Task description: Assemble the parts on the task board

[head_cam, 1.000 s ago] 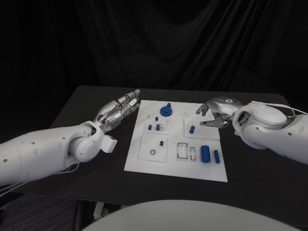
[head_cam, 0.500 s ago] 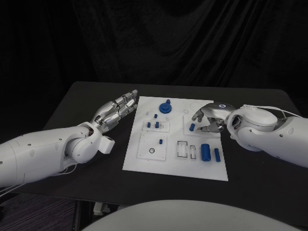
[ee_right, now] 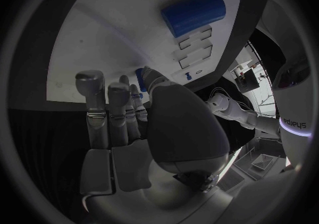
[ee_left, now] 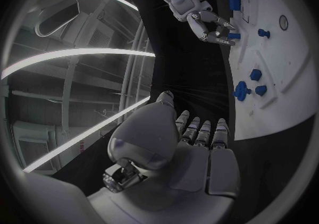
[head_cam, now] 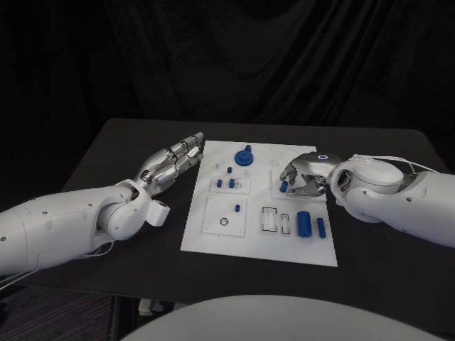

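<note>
I see the right hand (head_cam: 301, 177) over the task board (head_cam: 250, 241), fingers curled around a small blue part (head_cam: 284, 187); a firm grip I cannot tell. Left hand (head_cam: 172, 160) hovers beside the board's left edge, flat, holding nothing.

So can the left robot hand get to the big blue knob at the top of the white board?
Probably yes. The left robot hand hangs open beside the board, and nothing lies between it and the blue knob.
</note>
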### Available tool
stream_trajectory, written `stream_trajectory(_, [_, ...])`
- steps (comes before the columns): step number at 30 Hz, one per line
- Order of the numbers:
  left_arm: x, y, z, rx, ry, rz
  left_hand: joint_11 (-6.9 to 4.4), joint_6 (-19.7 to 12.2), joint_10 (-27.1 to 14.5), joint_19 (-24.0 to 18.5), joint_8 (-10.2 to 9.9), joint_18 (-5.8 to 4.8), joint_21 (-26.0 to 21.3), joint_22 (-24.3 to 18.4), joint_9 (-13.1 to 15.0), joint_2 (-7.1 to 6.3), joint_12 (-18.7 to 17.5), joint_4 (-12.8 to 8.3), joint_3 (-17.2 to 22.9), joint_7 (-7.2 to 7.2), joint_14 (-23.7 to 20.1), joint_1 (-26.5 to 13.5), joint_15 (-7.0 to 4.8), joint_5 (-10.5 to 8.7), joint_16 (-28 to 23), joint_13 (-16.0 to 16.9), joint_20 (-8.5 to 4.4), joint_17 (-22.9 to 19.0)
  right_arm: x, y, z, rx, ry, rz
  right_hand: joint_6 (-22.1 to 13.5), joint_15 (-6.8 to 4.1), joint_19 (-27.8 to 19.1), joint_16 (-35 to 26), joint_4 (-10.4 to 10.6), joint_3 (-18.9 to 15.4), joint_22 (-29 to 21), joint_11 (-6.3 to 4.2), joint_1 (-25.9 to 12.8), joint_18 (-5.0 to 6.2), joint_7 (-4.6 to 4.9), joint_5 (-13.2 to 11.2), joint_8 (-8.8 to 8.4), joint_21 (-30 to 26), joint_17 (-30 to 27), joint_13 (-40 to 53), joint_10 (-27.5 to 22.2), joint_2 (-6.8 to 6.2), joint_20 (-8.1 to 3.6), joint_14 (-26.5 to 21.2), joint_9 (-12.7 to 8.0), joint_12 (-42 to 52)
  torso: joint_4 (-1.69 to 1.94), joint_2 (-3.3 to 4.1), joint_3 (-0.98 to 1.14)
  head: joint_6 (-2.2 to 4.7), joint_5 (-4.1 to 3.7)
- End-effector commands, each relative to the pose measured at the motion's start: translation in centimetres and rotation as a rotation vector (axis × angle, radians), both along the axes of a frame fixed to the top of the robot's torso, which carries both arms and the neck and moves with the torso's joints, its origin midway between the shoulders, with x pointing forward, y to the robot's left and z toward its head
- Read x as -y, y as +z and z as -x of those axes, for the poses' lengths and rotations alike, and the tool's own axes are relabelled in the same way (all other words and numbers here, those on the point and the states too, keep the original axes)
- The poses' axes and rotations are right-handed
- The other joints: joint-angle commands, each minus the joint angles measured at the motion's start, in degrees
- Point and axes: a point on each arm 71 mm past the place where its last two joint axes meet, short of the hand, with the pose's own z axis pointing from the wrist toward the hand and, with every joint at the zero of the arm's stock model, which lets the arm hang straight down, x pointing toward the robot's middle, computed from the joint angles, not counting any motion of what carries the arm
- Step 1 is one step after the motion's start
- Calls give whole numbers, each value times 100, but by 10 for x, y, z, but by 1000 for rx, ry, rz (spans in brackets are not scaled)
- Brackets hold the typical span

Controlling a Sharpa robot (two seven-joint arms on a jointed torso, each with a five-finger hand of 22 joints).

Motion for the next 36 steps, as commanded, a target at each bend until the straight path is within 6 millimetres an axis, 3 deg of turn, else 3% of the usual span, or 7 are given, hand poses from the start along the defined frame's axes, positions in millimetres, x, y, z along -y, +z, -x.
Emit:
stream_trajectory(1, [-1, 11, 0, 128, 7, 102, 52, 11, 4, -1, 16, 98, 16, 4, 2, -1, 39, -8, 35, 11, -14, 72, 40, 29, -21, 10, 27, -9, -3, -2, 1, -8, 22, -1, 85, -65, 0, 19, 14, 52, 542, -36, 61, -68, 12, 22, 53, 38, 7, 31, 146, 9, -51, -11, 3, 90, 4, 9, 6, 0, 8])
stream_trajectory(9, [-1, 9, 0, 117, 2, 99, 95, 26, 1, 1, 13, 102, 17, 3, 4, -19, 51, -47, 113, 36, -14, 265, 69, 200, -21, 11, 59, -9, -8, -1, 1, -5, 38, -8, 324, -143, 4, 29, -16, 227, 548, -127, 166, -75, 18, 195, 157, 90, 20, 120, 330, 9, -127, 1, 65, 241, 4, 5, -3, 0, 42])
stream_trajectory(22, [0, 4, 1, 93, -7, 97, 98, 55, -4, 2, 19, 104, 19, 5, 8, -18, 49, -61, 141, 67, -14, 327, 80, 257, -21, 10, 73, -9, -12, 0, 1, 5, 50, -22, 613, -192, 9, 35, -61, 359, 552, -189, 238, -79, 29, 218, 291, 130, 35, 192, 465, 12, -171, 15, 162, 348, 7, -16, 2, 0, 83])
stream_trajectory(26, [-1, 2, 2, 87, -10, 96, 99, 99, -5, 5, 29, 112, 20, 7, 14, -27, 54, -106, 193, 109, -14, 427, 92, 327, -21, 11, 94, -9, -12, 1, 1, 20, 46, -33, 945, -225, -19, -34, -152, 425, 538, -232, 331, -70, 30, 196, 469, 64, -29, 263, 552, 49, -200, -20, 301, 438, 7, -18, 3, 0, 101])
stream_trajectory(28, [-1, 1, 2, 87, -15, 91, 26, 218, -7, 9, 62, 128, 23, 11, 29, -34, 55, -147, 243, 266, -14, 511, 102, 375, -21, 10, 122, -9, -12, 2, 1, 28, 44, -39, 1121, -230, -73, -154, -229, 458, 510, -238, 411, -51, 37, 187, 574, -81, -148, 297, 572, 81, -208, -97, 393, 474, 9, -17, 2, 0, 115])
stream_trajectory(30, [-1, 0, 2, 90, -22, 83, 1, 258, -8, 11, 74, 136, 24, 15, 33, -34, 54, -156, 263, 315, -14, 537, 110, 400, -21, 10, 139, -9, -12, 2, 1, 32, 42, -43, 1410, -242, -101, -172, -361, 464, 513, -253, 509, -51, 11, 194, 776, -86, -154, 359, 659, 124, -221, -120, 582, 557, 6, -17, 2, 0, 128])
stream_trajectory(36, [-2, -1, 3, 91, -28, 74, -4, 263, -9, 11, 77, 140, 24, 14, 33, -34, 53, -159, 271, 328, -14, 545, 112, 403, -21, 10, 145, -9, -12, 6, 4, 42, 44, -55, 1539, -260, -125, -201, -518, 456, 511, -275, 566, -48, -2, 98, 987, -85, -171, 428, 706, 159, -242, -133, 922, 606, 8, -19, 4, 0, 186])
